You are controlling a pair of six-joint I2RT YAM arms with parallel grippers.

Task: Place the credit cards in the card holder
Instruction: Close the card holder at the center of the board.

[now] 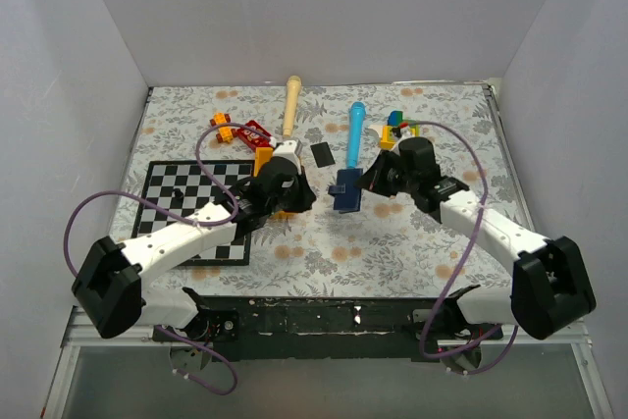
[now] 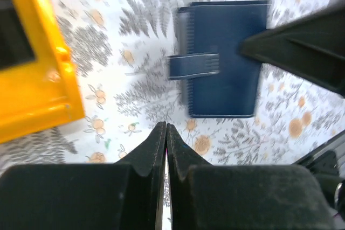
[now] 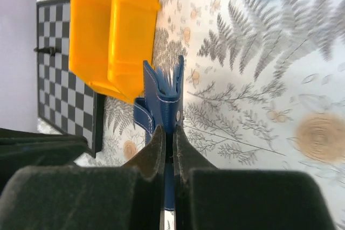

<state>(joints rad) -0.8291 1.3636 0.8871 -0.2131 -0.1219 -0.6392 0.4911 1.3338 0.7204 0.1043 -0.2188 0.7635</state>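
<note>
**While the card holder [image 3: 159,92] is being clamped, a card is lying beyond the fingers**

As the card holder is being pinched edge-on by the right gripper [image 3: 166,131], the step in hand is being judged as securing the wallet, ahead of any loading. The right fingers are being pressed together on one of its leaves, just by the silver stud. The blue folds are fanning out ahead of the tips. It is being held up off the floral table [image 3: 280,79].

The left gripper [image 2: 166,129] is being held with its fingers together. A thin pale line is showing in the slit, too narrow to be read, so nothing can be said to be gripped there. The card holder is being seen ahead of those fingers and to their right, its strap pointing left. An orange bin [image 2: 32,63] is sitting to their left.

One credit card [image 1: 321,154] is lying flat on the table, beyond both sets of fingertips and apart from the card holder. A second card is not being seen.

Next, the card holder is probably needing to be spread open so that a pocket is presented. For that, the left fingers are needing to be parted and brought onto the strap or the free leaf. The card, lying flush, is likely needing to be taken by its thin edge.
</note>
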